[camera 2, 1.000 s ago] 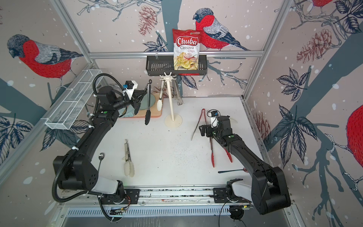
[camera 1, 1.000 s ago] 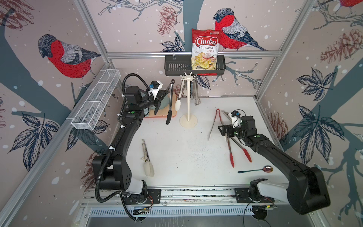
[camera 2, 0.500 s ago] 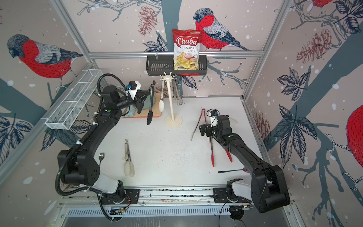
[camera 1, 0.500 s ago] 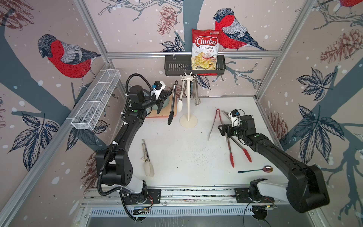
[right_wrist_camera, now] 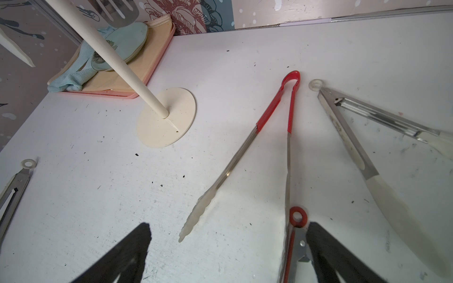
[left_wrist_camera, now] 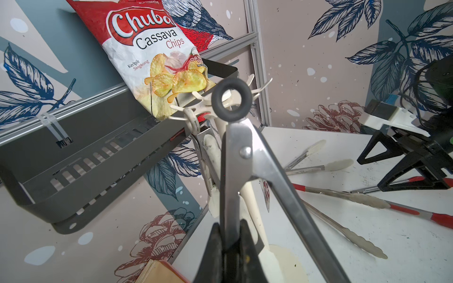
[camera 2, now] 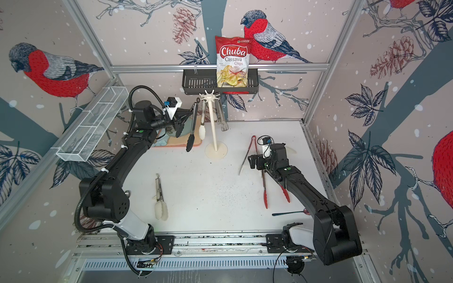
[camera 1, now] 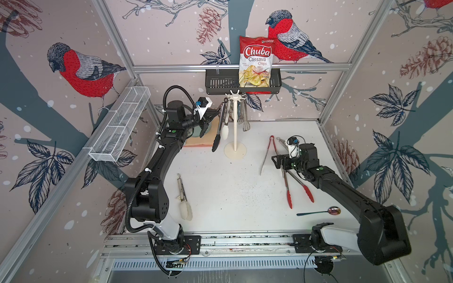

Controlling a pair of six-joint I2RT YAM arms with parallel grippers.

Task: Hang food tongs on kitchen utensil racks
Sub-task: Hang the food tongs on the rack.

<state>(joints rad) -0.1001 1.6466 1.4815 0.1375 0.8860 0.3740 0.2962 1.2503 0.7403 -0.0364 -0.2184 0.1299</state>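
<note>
My left gripper (left_wrist_camera: 229,245) is shut on one arm of black-tipped steel food tongs (camera 1: 219,129), held up in the air. Their black ring (left_wrist_camera: 231,99) sits right at the star-shaped hook head (camera 1: 236,95) of the cream utensil rack (camera 1: 235,127); I cannot tell whether it is on a hook. White-tipped tongs (camera 1: 225,128) and steel tongs (camera 1: 245,120) hang from the rack. My right gripper (right_wrist_camera: 229,226) is open low over the table, one finger beside the red ring of red-tipped tongs (right_wrist_camera: 297,216). Red-handled tongs (right_wrist_camera: 282,105) lie ahead of it.
More white-tipped tongs lie at the right (right_wrist_camera: 343,127) and at the front left (camera 1: 182,193). A spoon (camera 1: 318,212) lies front right. A tray with a cloth (right_wrist_camera: 157,63) sits behind the rack base. The black basket (camera 1: 220,83) holds a chips bag (camera 1: 256,61); a wire shelf (camera 1: 120,127) lines the left wall.
The left arm has carried the black-tipped tongs to the right, bringing their ring up to the rack's hook head. The right arm has stayed still.
</note>
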